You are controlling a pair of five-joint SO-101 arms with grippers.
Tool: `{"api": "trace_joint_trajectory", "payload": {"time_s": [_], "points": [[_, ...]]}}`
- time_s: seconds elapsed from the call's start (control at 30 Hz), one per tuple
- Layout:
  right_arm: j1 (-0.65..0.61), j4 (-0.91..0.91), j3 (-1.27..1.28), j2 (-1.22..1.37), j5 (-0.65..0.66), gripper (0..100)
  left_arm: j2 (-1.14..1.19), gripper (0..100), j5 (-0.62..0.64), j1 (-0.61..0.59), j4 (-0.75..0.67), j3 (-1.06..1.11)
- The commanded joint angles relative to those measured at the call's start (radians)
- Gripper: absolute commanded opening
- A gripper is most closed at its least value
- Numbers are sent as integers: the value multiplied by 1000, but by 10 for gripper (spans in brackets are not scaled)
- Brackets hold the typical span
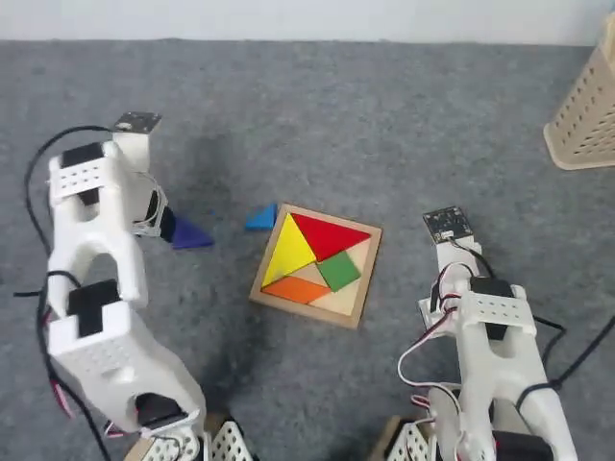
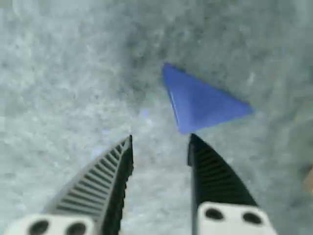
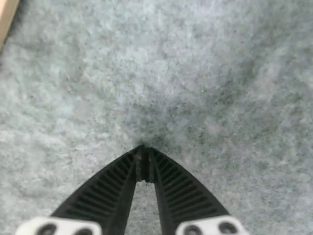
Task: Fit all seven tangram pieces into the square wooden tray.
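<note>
The square wooden tray [image 1: 365,305] lies mid-table, turned slightly clockwise, holding a red triangle [image 1: 329,233], a yellow triangle [image 1: 286,252], a green square [image 1: 338,271] and an orange piece [image 1: 296,288]. A light blue triangle [image 1: 261,219] rests on the carpet at the tray's upper left corner. A dark blue triangle [image 1: 190,235] [image 2: 200,101] lies further left. My left gripper [image 2: 161,139] is open just short of it, one fingertip [image 2: 193,142] touching its near edge. My right gripper [image 3: 145,149] is shut, empty, over bare carpet right of the tray.
A pale perforated container [image 1: 588,110] stands at the far right edge. Grey carpet [image 1: 317,115] covers the table. The tray's corner [image 3: 6,19] shows in the right wrist view. Cables trail from both arms near the front.
</note>
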Motion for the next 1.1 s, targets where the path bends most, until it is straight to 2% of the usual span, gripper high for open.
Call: {"api": "trace_joint_trajectory", "payload": {"time_s": [0.0, 0.23, 0.37, 0.77, 1.07], "points": [[12, -15, -5, -33, 9, 7, -21, 202, 209, 38, -17, -59], [15, -15, -5, -35, 11, 7, 18, 235, 499, 146, -18, -73], [15, -15, -5, -33, 11, 7, 81, 242, 589, 167, -28, -71], [15, -15, -5, -33, 11, 7, 201, 242, 603, 104, -80, -74], [15, -15, -5, -33, 11, 7, 210, 239, 514, 69, -81, -74]]}}
